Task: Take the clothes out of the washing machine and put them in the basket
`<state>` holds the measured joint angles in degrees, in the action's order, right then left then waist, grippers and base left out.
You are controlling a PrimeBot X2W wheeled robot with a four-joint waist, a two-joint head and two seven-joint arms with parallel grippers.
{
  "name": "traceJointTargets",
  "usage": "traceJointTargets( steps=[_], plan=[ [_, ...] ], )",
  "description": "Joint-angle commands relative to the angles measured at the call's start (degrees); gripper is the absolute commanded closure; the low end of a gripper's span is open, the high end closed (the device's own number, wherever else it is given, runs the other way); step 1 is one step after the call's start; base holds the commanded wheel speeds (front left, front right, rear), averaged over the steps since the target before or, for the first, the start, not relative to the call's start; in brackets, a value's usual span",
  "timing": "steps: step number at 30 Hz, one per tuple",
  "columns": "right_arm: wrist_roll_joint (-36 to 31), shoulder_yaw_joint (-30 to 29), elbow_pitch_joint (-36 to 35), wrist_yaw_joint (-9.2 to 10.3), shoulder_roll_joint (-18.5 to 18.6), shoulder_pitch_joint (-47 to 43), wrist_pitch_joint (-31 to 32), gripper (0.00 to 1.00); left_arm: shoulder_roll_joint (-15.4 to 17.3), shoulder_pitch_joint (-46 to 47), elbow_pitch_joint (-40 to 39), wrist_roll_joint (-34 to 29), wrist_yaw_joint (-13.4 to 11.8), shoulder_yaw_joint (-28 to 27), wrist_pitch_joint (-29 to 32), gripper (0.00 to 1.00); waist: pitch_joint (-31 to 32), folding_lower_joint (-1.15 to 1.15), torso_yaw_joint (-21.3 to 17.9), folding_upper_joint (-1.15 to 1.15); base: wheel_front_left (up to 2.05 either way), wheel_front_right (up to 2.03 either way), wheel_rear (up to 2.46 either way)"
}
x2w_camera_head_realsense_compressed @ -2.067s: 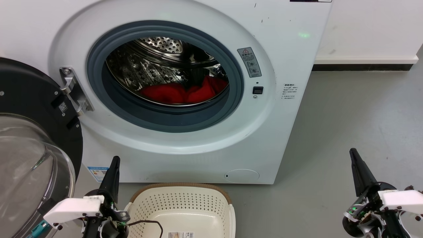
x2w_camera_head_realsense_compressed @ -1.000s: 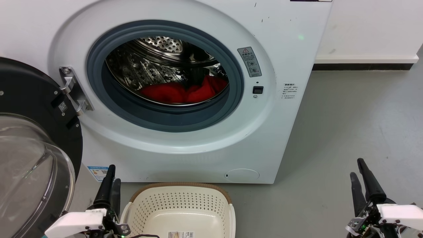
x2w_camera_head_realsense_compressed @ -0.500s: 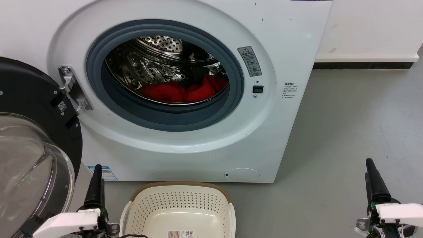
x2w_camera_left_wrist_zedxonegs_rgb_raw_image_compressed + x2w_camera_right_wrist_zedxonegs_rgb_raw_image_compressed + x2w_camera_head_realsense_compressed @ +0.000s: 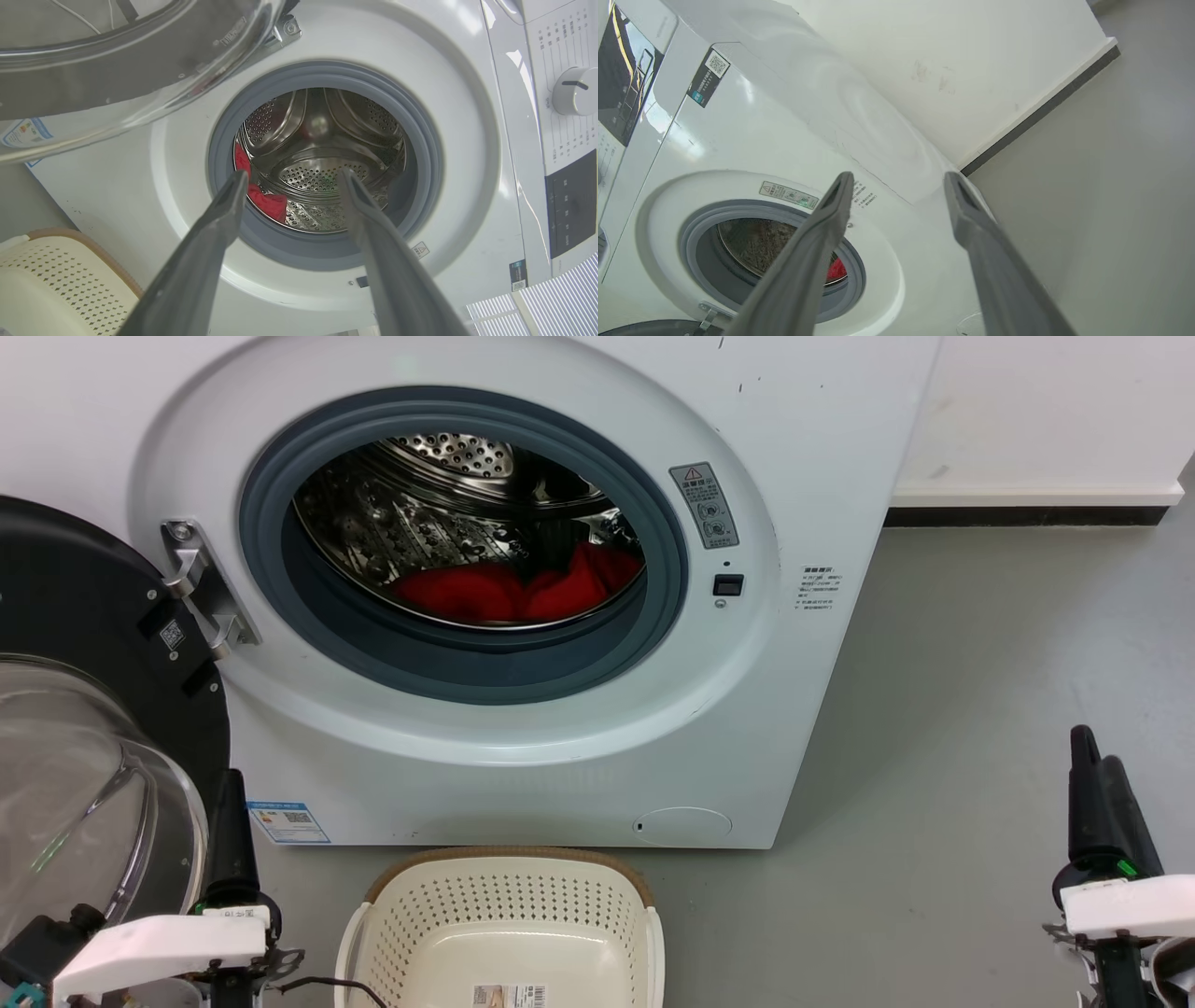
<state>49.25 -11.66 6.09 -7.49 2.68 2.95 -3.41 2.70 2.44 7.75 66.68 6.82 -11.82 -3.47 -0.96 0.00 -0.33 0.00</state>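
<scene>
The left pincer (image 4: 293, 172) has its fingers spread apart. Ahead of it, past the grey porthole rim of the washing machine (image 4: 560, 784), the red clothes (image 4: 509, 593) lie low in the drum. The basket (image 4: 504, 861) sits on the grey floor (image 4: 952, 709) just to that pincer's right. The right pincer (image 4: 899, 175), also spread, hangs above the floor, with the white wall (image 4: 1027, 411) and dark skirting (image 4: 1018, 515) beyond it.
</scene>
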Motion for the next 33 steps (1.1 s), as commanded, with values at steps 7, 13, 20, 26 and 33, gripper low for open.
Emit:
traceJointTargets(
  steps=[7, 13, 20, 26, 33],
  plan=[
    [-11.2, 1.9, -5.2, 0.0, 0.3, 0.1, -1.7, 0.0, 0.2, -0.6, -4.6, -8.0, -2.3, 1.7, -1.6, 0.0, -0.2, 0.0, -0.1, 0.0, 0.0, 0.0, 0.0],
    [-18.6, 3.4, -8.2, 0.0, 0.3, -0.4, -2.8, 0.0, 0.2, -1.7, -7.4, -15.2, -4.4, 4.1, -2.7, 0.0, -0.4, 0.0, -0.2, 0.0, 0.0, 0.0, 0.0],
    [-25.2, 4.7, -10.6, 0.0, 0.3, -1.0, -3.9, 0.0, 0.2, -2.5, -10.3, -23.9, -5.9, 7.2, -3.9, 0.0, -0.6, 0.0, -0.2, 0.0, 0.0, 0.0, 0.0],
    [-30.4, 5.6, -12.0, 0.0, 0.3, -1.6, -4.9, 0.0, 0.2, -2.9, -12.0, -30.2, -6.8, 9.3, -4.9, 0.0, -0.6, 0.0, -0.2, 0.0, 0.0, 0.0, 0.0],
    [-34.3, 6.8, -11.8, 0.0, 0.3, -2.4, -5.9, 0.0, 0.2, -3.6, -12.5, -36.8, -8.9, 11.2, -5.9, 0.0, -0.6, 0.0, -0.2, 0.0, 0.0, 0.0, 0.0]
  ],
)
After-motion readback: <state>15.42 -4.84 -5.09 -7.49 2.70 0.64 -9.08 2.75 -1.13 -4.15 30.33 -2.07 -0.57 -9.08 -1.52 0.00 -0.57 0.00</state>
